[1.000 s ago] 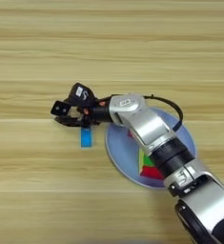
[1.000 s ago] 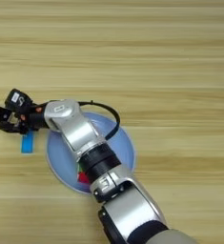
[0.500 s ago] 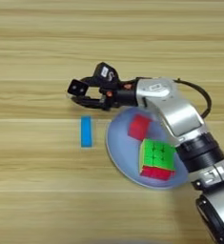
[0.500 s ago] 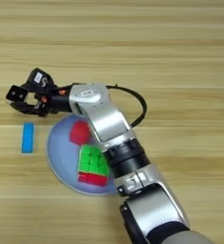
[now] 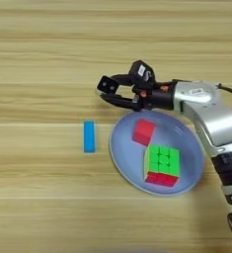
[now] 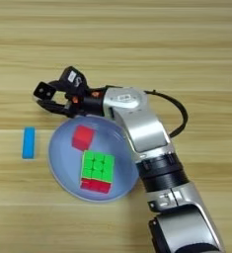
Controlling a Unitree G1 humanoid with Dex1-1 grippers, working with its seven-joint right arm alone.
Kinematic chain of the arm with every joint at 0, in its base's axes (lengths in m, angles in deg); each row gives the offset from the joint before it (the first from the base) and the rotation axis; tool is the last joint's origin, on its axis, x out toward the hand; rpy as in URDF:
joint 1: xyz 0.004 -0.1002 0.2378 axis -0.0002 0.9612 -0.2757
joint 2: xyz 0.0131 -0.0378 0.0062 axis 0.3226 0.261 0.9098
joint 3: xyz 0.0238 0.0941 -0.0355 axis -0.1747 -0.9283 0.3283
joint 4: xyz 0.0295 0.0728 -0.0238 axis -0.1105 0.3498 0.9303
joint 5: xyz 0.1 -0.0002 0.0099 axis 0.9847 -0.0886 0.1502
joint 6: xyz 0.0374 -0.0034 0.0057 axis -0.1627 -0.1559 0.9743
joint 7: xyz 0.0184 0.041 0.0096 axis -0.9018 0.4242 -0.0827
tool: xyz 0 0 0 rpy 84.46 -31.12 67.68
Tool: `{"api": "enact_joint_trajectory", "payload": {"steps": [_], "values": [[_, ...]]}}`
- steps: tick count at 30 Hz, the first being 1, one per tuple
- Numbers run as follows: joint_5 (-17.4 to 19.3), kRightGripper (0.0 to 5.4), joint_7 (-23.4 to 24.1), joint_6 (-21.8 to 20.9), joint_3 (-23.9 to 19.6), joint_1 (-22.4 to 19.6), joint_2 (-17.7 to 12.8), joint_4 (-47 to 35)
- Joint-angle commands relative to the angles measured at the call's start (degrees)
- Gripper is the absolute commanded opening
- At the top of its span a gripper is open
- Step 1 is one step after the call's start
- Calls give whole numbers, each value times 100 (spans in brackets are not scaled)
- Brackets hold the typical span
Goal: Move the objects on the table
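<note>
While the end effector sits at the plate's far rim gripping nothing, it could clip that rim (blue bar alone on worktop).

End effector now beside plate.

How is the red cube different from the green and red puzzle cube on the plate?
The red cube is smaller than the puzzle cube. The red cube is one plain colour, while the puzzle cube has a gridded green top and a red side. The red cube lies nearer the gripper, the puzzle cube further forward, towards the viewer. Both rest on the blue plate.
</note>
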Motion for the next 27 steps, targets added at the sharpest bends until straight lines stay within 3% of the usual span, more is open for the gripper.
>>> {"api": "enact_joint_trajectory", "payload": {"steps": [1, 15, 27], "values": [[169, 248, 131, -119, -391, -315, -345, -221], [409, 248, 53, -81, -860, 15, -933, -203], [424, 248, -234, -370, -967, 512, -1386, -184]]}}
